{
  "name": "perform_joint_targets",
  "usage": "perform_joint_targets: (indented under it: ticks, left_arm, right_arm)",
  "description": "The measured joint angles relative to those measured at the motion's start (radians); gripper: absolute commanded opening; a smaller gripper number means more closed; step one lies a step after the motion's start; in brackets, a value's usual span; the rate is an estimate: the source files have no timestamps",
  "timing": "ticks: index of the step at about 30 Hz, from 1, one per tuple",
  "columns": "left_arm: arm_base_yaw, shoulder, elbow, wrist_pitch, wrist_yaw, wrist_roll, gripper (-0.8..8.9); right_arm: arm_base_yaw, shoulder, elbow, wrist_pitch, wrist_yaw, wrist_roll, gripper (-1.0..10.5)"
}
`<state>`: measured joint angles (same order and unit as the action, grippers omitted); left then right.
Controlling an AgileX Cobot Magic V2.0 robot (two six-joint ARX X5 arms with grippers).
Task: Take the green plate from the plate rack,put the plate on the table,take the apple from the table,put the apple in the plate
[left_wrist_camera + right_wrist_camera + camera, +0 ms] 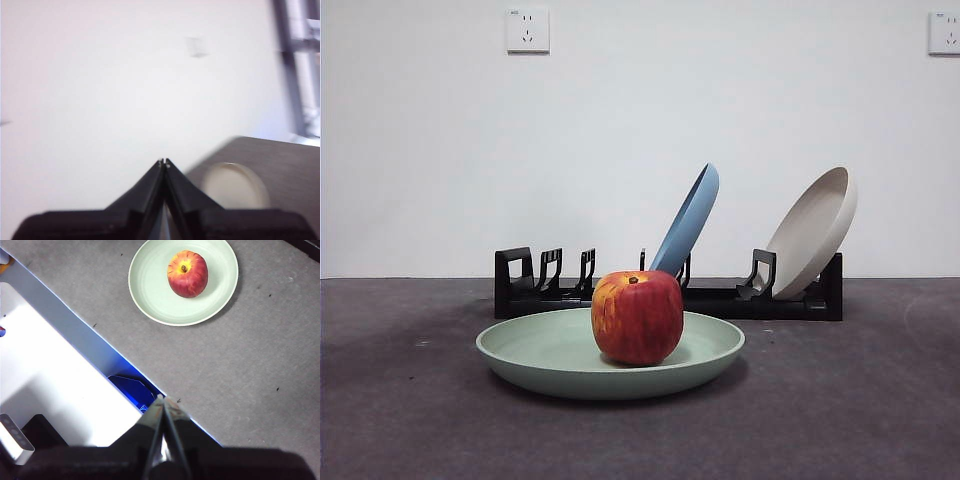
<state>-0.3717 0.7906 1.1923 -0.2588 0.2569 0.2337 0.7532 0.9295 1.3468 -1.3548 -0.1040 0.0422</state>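
The green plate lies flat on the dark grey table in front of the black plate rack. The red apple stands upright in the plate, stem up. The right wrist view looks down on the plate and the apple from high up. My right gripper is shut and empty, well away from the plate, over the table's edge. My left gripper is shut and empty, raised and facing the white wall. Neither arm shows in the front view.
A blue plate and a beige plate lean in the rack behind the green plate. The beige plate shows blurred in the left wrist view. A white and blue frame borders the table near my right gripper.
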Motion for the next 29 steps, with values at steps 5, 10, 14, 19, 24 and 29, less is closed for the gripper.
perform_joint_targets:
  ticks: [5, 10, 14, 19, 24, 29]
  left_arm:
    - [0.145, -0.18, -0.314, 0.213, 0.0, 0.003, -0.03]
    - [0.239, -0.336, -0.585, 0.311, -0.01, 0.003, -0.03]
    - [0.282, -0.439, -0.764, 0.314, -0.048, 0.002, -0.03]
    - [0.305, -0.552, -0.923, 0.313, -0.055, 0.001, -0.03]
    - [0.323, -0.628, -1.036, 0.315, -0.064, -0.021, -0.03]
    - [0.334, -0.689, -1.123, 0.311, -0.072, -0.045, -0.03]
  right_arm:
    - [0.0, 0.0, 0.0, 0.0, 0.0, 0.0, -0.2]
    - [0.0, 0.0, 0.0, 0.0, 0.0, 0.0, -0.2]
    - [0.0, 0.0, 0.0, 0.0, 0.0, 0.0, -0.2]
    - [0.0, 0.0, 0.0, 0.0, 0.0, 0.0, -0.2]
    - [0.0, 0.0, 0.0, 0.0, 0.0, 0.0, -0.2]
    - [0.0, 0.0, 0.0, 0.0, 0.0, 0.0, -0.2]
